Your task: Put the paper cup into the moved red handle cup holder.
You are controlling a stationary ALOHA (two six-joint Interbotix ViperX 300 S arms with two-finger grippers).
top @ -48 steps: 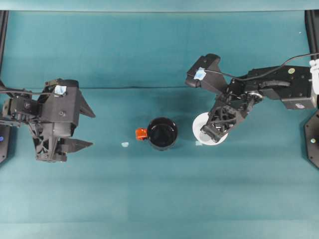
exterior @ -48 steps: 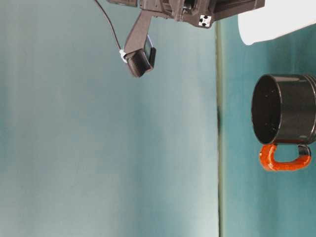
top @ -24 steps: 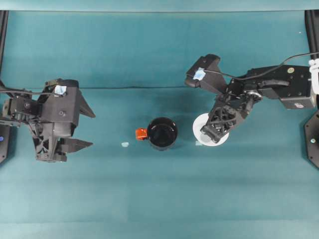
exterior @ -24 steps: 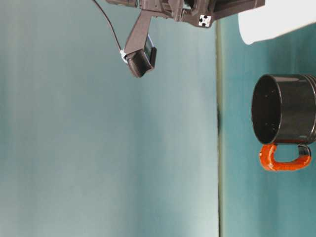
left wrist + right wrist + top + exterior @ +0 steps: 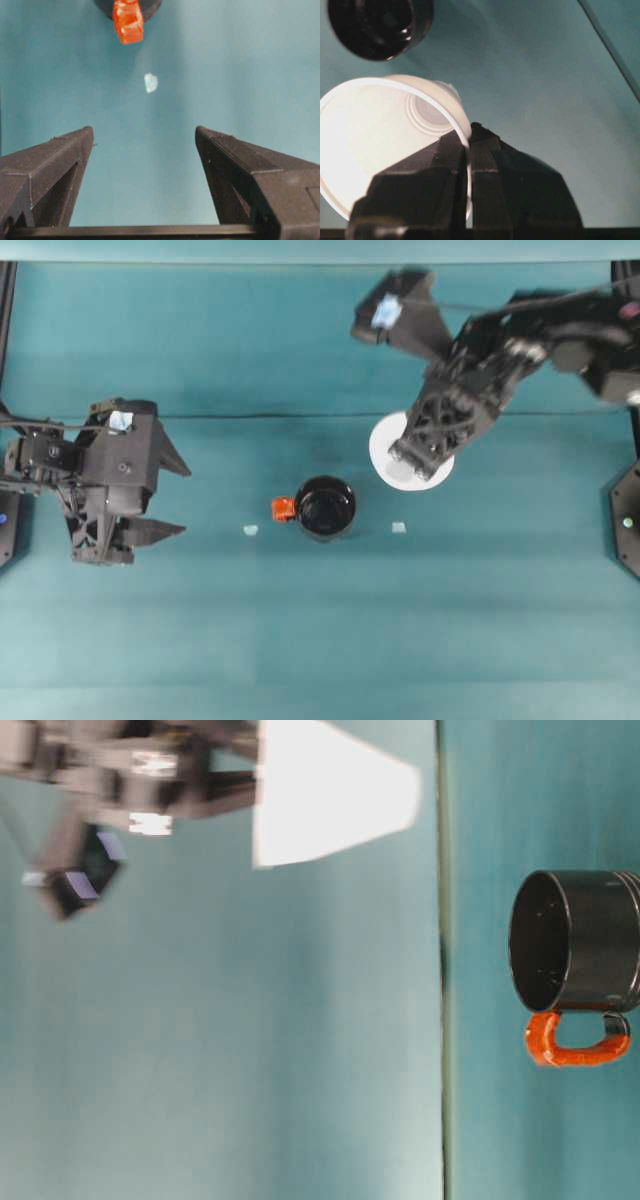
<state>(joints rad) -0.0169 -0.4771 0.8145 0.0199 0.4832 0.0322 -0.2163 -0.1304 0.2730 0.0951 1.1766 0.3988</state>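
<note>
The white paper cup (image 5: 405, 455) hangs in the air right of and behind the red handle cup holder (image 5: 325, 508). My right gripper (image 5: 422, 448) is shut on its rim. The right wrist view shows the fingers pinching the rim wall of the cup (image 5: 380, 135), with the black holder (image 5: 377, 25) beyond it. In the table-level view the cup (image 5: 335, 790) is well off the table, and the holder (image 5: 575, 955) stands upright with its orange-red handle (image 5: 575, 1038). My left gripper (image 5: 172, 495) is open, far left of the holder; the handle (image 5: 128, 20) lies ahead of its fingers (image 5: 50, 170).
Two small pale scraps lie on the teal table, one left of the holder (image 5: 250, 530) and one to its right (image 5: 398, 527). A seam (image 5: 250, 417) crosses the cloth behind the holder. Black frame posts (image 5: 6, 300) stand at the table's side edges.
My right gripper has lifted the paper cup off the table and carried it up and toward the back. The holder and the left arm have not moved.
</note>
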